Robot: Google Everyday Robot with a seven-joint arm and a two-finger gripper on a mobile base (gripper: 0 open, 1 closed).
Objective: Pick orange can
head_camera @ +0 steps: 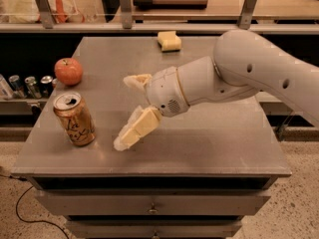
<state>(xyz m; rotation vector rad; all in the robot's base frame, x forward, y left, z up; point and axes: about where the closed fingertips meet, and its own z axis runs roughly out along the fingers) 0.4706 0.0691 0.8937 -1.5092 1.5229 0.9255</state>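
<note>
The orange can [75,118] stands upright near the table's front left corner, amber with dark cursive lettering and a silver pull-tab top. My gripper [127,111] is just to the right of it, at about the can's height, with a small gap between them. Its two cream fingers are spread apart, one far [135,80] and one near [133,131], with nothing between them. The white arm reaches in from the right.
A red-orange apple [68,71] sits behind the can at the table's left edge. A yellow sponge [169,40] lies at the back. Small silver-topped dark cans [31,86] stand on a lower shelf to the left. The grey table [219,138] has drawers below.
</note>
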